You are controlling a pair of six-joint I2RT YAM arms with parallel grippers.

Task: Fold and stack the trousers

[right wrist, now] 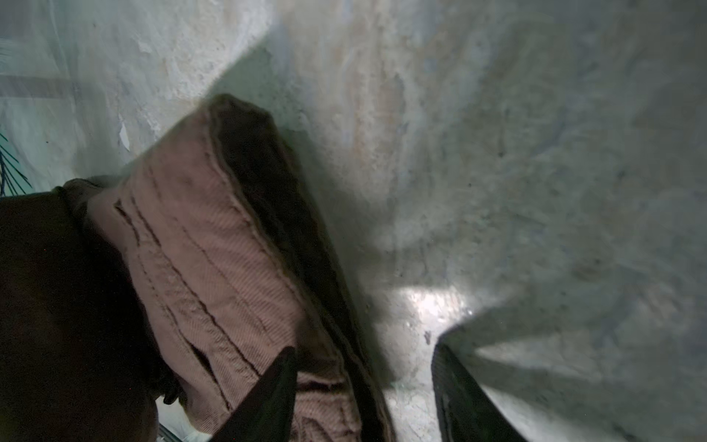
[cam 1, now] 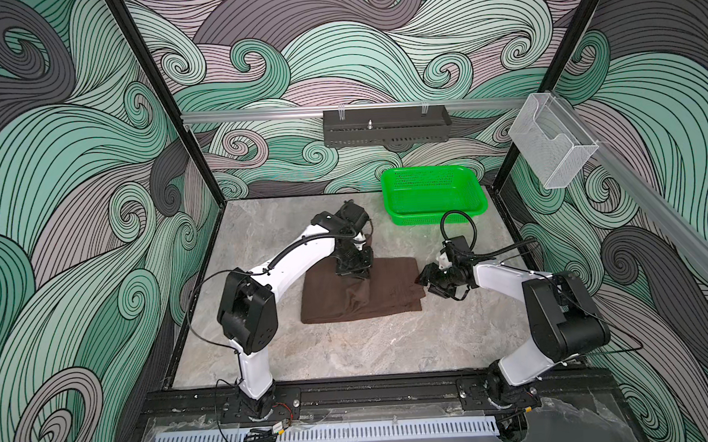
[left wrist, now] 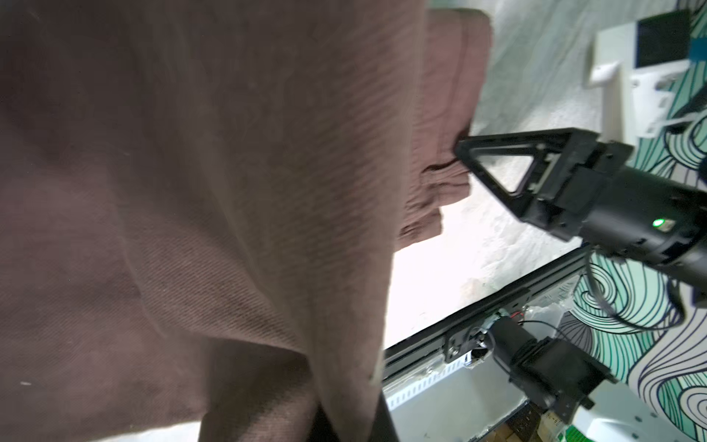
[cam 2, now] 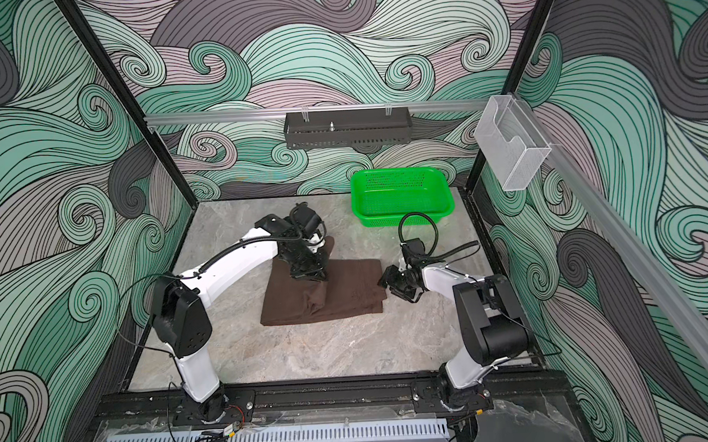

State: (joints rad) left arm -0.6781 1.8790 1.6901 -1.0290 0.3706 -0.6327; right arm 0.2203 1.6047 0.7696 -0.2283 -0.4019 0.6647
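Above the trousers [cam 1: 389, 295], left arm [cam 1: 296, 258] points down; right arm [cam 1: 501, 276] reaches sideways.

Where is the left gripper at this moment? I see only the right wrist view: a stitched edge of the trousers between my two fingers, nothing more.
Observer: The left gripper is shut on a fold of the trousers and holds it lifted over the middle of the cloth.
Operator: How does the rest of the cloth lie?
Observer: It lies flat on the table, folded to a rough rectangle.
Operator: Where is the basket?
Observer: The green basket stands empty at the far edge of the table, beyond the right gripper and apart from the trousers.
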